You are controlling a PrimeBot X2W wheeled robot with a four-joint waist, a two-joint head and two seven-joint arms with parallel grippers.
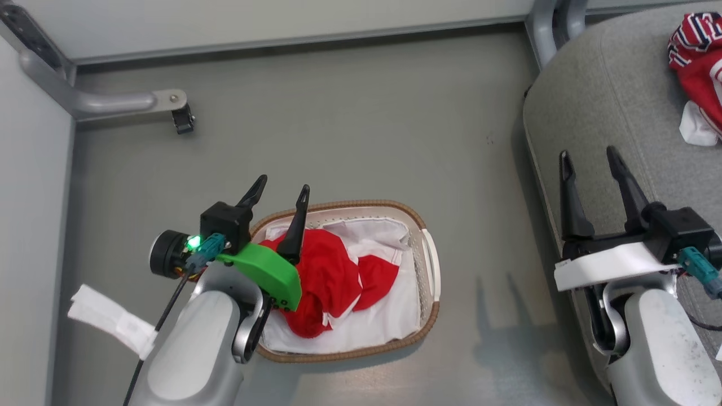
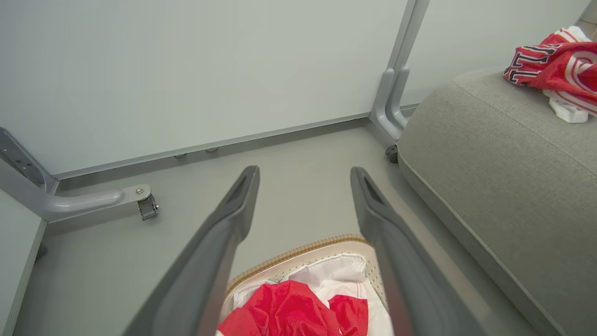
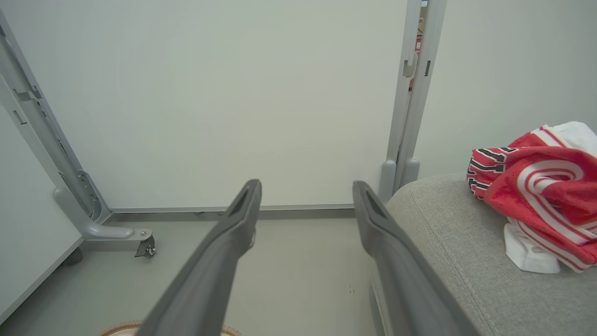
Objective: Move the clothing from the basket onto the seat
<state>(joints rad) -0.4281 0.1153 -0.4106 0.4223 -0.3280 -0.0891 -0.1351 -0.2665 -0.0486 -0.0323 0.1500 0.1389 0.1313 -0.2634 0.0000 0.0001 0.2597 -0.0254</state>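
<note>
Lying beneath left jaws: clothing (image 1: 333,279)

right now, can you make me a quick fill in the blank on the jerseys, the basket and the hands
The lettered jersey lies on the seat, on the robot's ____ side.
The other jersey lies in the basket on a ____ liner.
The left hand hangs over the brown-rimmed ____.
It and the right hand are both ____, holding nothing.
Missing words: right; white; basket; open.
</note>
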